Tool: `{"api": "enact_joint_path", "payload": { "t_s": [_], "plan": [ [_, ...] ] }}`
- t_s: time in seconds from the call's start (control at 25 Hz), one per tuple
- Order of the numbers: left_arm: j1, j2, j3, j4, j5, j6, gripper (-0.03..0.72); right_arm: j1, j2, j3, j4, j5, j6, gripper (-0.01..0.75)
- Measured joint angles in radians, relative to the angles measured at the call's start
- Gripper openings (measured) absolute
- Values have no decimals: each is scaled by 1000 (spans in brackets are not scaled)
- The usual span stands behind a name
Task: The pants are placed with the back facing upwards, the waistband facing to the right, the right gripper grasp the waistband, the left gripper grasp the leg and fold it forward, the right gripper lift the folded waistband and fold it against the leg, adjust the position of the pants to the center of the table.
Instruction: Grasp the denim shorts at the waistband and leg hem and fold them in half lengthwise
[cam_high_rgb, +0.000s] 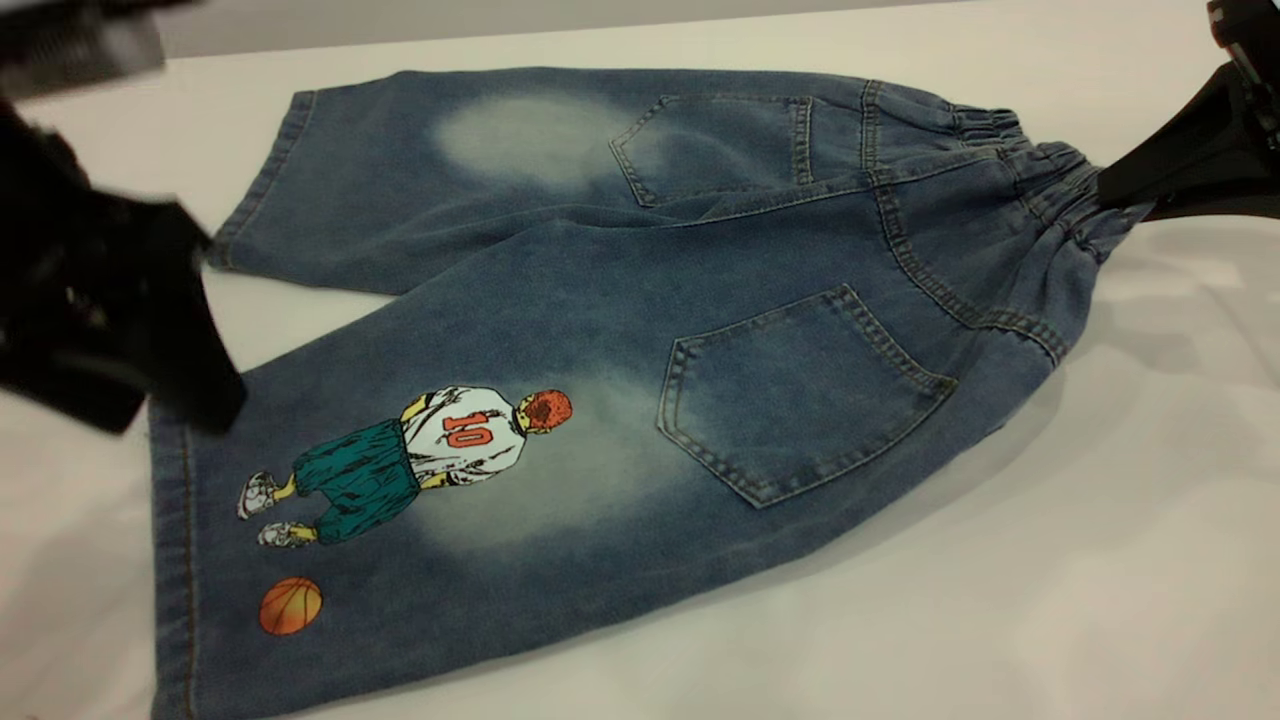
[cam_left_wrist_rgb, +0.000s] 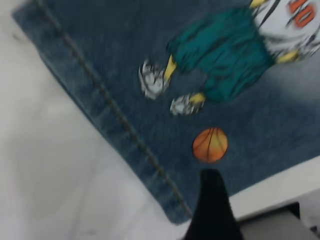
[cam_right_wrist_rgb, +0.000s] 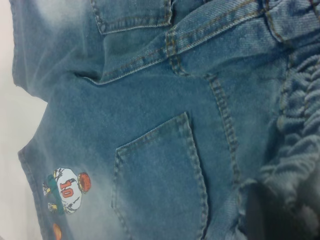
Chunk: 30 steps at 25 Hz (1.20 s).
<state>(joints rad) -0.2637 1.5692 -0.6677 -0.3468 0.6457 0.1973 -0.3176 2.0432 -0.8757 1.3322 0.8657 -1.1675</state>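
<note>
The pants (cam_high_rgb: 640, 300) lie back up on the white table (cam_high_rgb: 1100, 520), with the waistband (cam_high_rgb: 1050, 165) to the right. My right gripper (cam_high_rgb: 1105, 190) is shut on the gathered waistband and holds that end bunched and slightly raised. In the right wrist view the ruched waistband (cam_right_wrist_rgb: 300, 125) wraps over the dark right gripper (cam_right_wrist_rgb: 270, 215). The printed leg (cam_high_rgb: 400, 520) points to the near left. My left gripper (cam_high_rgb: 210, 395) hovers over that leg's hem corner. In the left wrist view the left gripper (cam_left_wrist_rgb: 212, 187) sits just short of the orange basketball print (cam_left_wrist_rgb: 210, 145), above the hem (cam_left_wrist_rgb: 115, 117).
The plain leg (cam_high_rgb: 400, 180) lies farther back, spread apart from the printed one. Two back pockets (cam_high_rgb: 800, 395) face up. Bare tabletop surrounds the shorts on the near right and far side. The table's edge (cam_left_wrist_rgb: 280, 187) shows close to the hem corner.
</note>
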Motion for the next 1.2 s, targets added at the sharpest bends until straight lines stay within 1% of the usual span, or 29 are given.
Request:
{"api": "enact_joint_path", "payload": {
  "t_s": [0.12,0.32,0.4,0.64,1.2],
  "plan": [
    [-1,15,39,0,0,-8,461,0,0,0,-1,0,0,26],
    [-1,29,108,0,-53,-8,461,0,0,0,-1,0,0,26],
    [-1,50,123,0,-48,-8,461,0,0,0,-1,0,0,26],
    [-1,124,127,-4,-52,-8,461,0,0,0,-1,0,0,26],
    [-1,271,125,-57,-167,12,461,0,0,0,-1,-4,-9,26]
  ]
}}
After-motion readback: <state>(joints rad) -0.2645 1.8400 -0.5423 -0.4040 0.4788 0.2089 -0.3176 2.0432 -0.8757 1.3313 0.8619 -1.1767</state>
